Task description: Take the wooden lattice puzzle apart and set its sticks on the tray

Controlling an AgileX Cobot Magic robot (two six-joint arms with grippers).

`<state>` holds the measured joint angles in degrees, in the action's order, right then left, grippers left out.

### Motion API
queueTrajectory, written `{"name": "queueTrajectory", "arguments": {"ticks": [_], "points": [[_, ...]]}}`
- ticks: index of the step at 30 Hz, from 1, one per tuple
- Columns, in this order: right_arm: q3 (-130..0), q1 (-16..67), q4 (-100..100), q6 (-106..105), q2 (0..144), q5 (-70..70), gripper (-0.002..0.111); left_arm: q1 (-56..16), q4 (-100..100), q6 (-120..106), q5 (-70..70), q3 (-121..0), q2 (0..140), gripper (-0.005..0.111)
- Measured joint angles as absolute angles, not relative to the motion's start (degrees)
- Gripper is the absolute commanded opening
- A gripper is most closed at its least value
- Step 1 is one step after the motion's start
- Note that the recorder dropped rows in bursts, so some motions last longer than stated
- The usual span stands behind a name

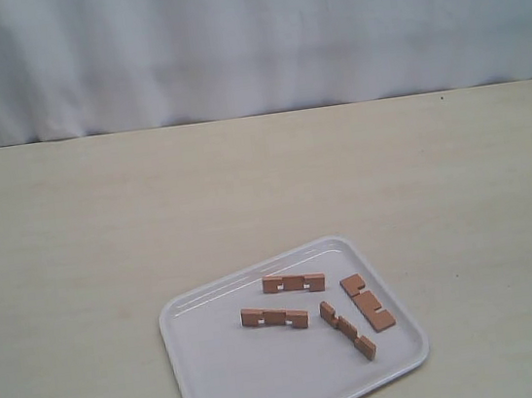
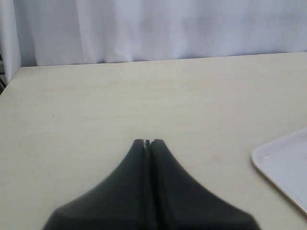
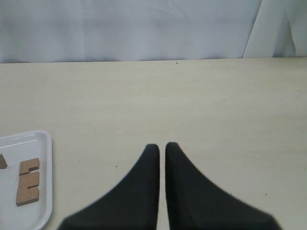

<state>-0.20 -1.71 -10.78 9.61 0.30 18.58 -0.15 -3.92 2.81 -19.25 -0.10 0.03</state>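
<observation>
Nearest our lenses are the two dark pincers, so we start there. We see the left pincer [image 2: 147, 142] levelled low over the bare table [image 2: 96, 96], nose aimed at the white curtain [image 2: 168, 28] beyond the table's far edge. Its fingertips are pressed flat together with nothing between them. A corner of the tray [image 2: 283, 165] shows off to its side, well apart from the tips.

Over to the right pincer [image 3: 162, 146]: same level, forward-pointing pose, fingers drawn in to a hairline slit, closed and empty. It too sits off the tray, near one of the tray's corners.

Now the tray itself. We find it flat on the table, turned slightly askew to the table's edge. Nothing is interlocked: all four sticks [image 1: 275, 318] lie separately inside the tray's rim.

We pick out the first stick [image 1: 294, 283], nearest the tray's far rim, its long axis running along that rim. The second stick [image 1: 275, 318], closer to the tray's middle, lies parallel to it. The third stick [image 1: 348, 329] and the fourth stick [image 1: 368, 302] sit toward the tray's rim on the right arm's side, just beside each other. Both their long axes slant along that rim, roughly crosswise to the first pair. Square notches show along the sticks' edges.
</observation>
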Motion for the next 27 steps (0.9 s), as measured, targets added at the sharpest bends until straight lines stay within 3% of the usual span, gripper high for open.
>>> {"name": "queueTrajectory", "arguments": {"ticks": [27], "points": [[-0.20, -2.19, -10.93, 9.49, 0.30, 18.53, 0.004, -0.15, -3.92, 2.81, -19.25, -0.10, 0.03, 0.000]]}}
